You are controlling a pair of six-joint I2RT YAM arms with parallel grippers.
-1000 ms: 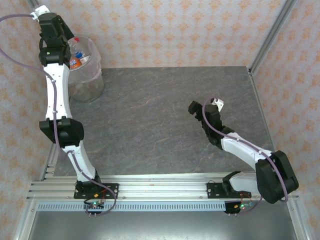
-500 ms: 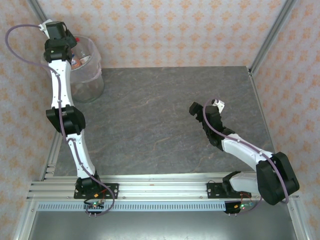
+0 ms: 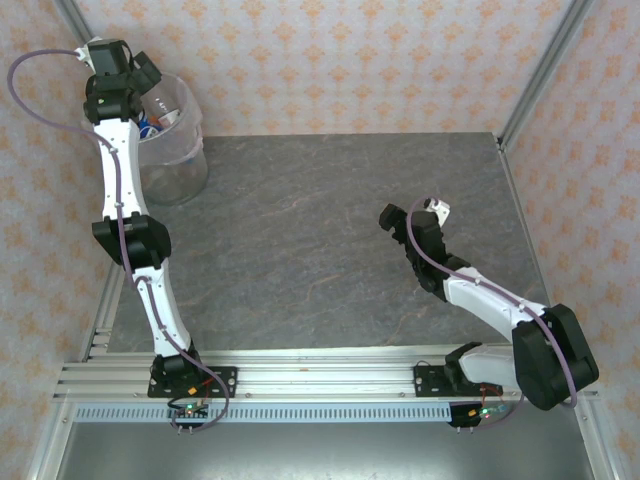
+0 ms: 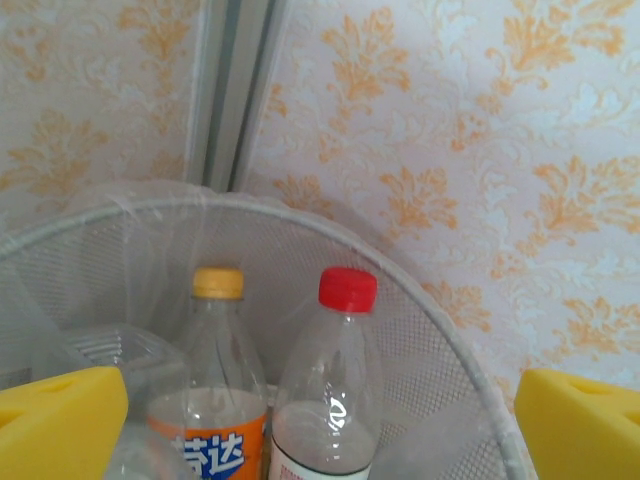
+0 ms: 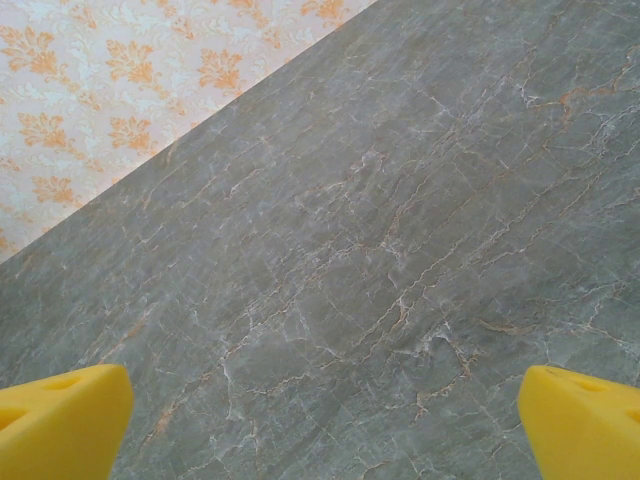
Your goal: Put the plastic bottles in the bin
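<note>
The bin (image 3: 176,166) stands at the table's far left corner, with plastic bottles (image 3: 160,108) inside it. My left gripper (image 3: 143,75) hovers over the bin's rim, open. In the left wrist view, its yellow fingertips (image 4: 58,425) stand wide apart above the bin (image 4: 445,400). Beyond them two bottles stand upright inside: one with a yellow cap and orange label (image 4: 214,400), one with a red cap (image 4: 335,400). Neither bottle is gripped. My right gripper (image 3: 395,222) is open above bare table at mid-right, its yellow pads (image 5: 60,420) wide apart with nothing between them.
The grey marbled table (image 3: 330,230) stretches between the two arms. Patterned walls close the back and sides, with a metal frame post (image 4: 235,95) just behind the bin. The arms' mounting rail (image 3: 320,380) runs along the near edge.
My left gripper has opened from half open and let go of the orange-labelled bottle, which now stands in the bin. The left arm has shifted slightly down and toward the front right. The right arm has not moved.
</note>
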